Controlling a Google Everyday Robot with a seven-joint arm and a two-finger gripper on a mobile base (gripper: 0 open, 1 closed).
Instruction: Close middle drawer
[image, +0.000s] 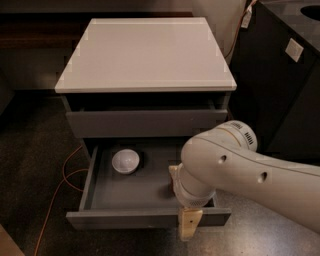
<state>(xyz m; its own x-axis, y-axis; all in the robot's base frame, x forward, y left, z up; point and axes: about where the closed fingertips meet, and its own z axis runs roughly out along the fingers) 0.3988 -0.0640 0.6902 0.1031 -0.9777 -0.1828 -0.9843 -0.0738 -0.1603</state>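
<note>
Jaws perhaps against middle drawer (125, 219) front

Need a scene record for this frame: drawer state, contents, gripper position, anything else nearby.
cabinet: grey, white top
middle drawer: pulled out, not yet closed
contents: white bowl at back left; the right part is hidden by the arm
gripper: pointing down at the drawer's front edge, right of centre
arm: white, comes in from the right over the drawer's right side
floor: orange cable left of the cabinet
</note>
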